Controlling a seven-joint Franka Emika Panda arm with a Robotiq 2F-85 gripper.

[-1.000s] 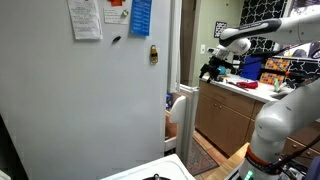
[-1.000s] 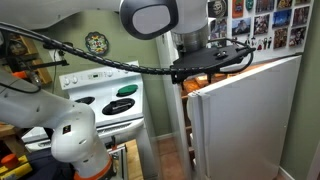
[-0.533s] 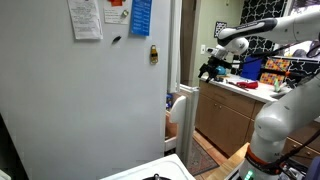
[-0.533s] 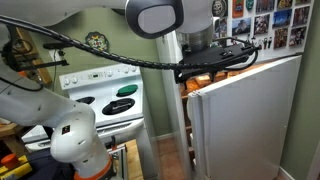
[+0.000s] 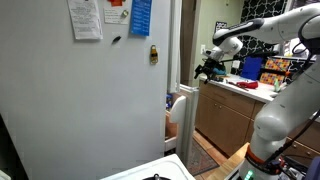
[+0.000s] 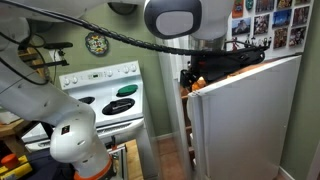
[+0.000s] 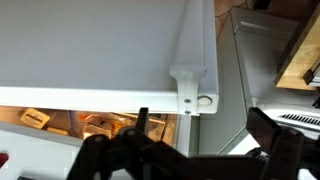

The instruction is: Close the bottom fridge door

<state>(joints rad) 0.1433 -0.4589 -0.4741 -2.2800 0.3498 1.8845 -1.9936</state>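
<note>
The bottom fridge door (image 6: 245, 120) stands open as a tall white slab; in an exterior view it shows edge-on as a narrow white panel (image 5: 190, 125). My gripper (image 6: 192, 80) hovers at the door's top corner on the fridge side, seemingly just above its top edge; it also shows in an exterior view (image 5: 206, 69). In the wrist view the gripper (image 7: 205, 135) is open and empty, its dark fingers (image 7: 140, 122) spread below the end of a white door handle (image 7: 195, 92). The lit fridge interior with food (image 7: 90, 125) shows to the left.
The fridge side wall (image 5: 90, 100) carries papers and magnets. A wooden counter with cabinets (image 5: 228, 112) stands beyond the door. A white stove (image 6: 105, 95) is left of the fridge. My arm's base (image 6: 70, 135) stands in front of the stove.
The gripper has moved closer to the fridge and the top corner of the bottom door. The door has not visibly moved.
</note>
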